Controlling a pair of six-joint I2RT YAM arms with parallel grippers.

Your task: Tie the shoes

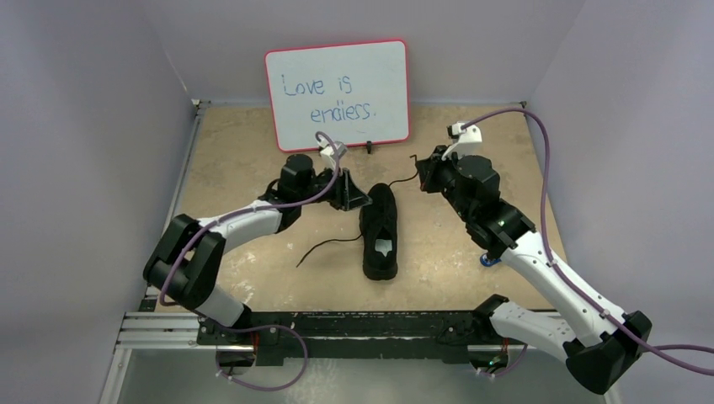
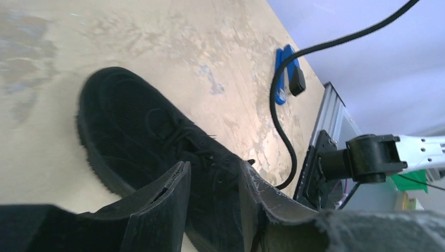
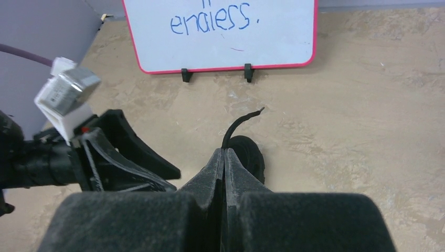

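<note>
The shoe (image 1: 380, 220) lies on the counter (image 1: 244, 147) in front of the whiteboard (image 1: 337, 63), below the board's right half, its length running straight away from the board. It is black all over. The pale inner sole (image 1: 384, 247) shows in the half farther from the board.

One lace (image 3: 240, 117) leaves the end of the shoe nearest the whiteboard and rises to the right, toward the board's lower right corner. The right claw (image 3: 224, 152) has its fingers pressed together on this lace. A short curved tail of it sticks out past the fingertips toward the board. A second lace (image 1: 337, 240) trails loose on the counter from the shoe's middle, running left and away from the whiteboard.

The left claw (image 2: 214, 167) sits below the board's middle, just beside the left flank of the shoe's board-side end. Its fingers (image 2: 157, 205) are spread, with the shoe's laced upper showing in the gap between them. I cannot tell whether either finger touches the shoe.

A blue-and-black gadget (image 2: 282, 76) lies flat on the counter well away from the whiteboard, out beyond the board's right edge and partly under the right arm in the top view. The board stands upright on two small black feet at the far side of the counter, with "Love is endless." written on it in blue.
</note>
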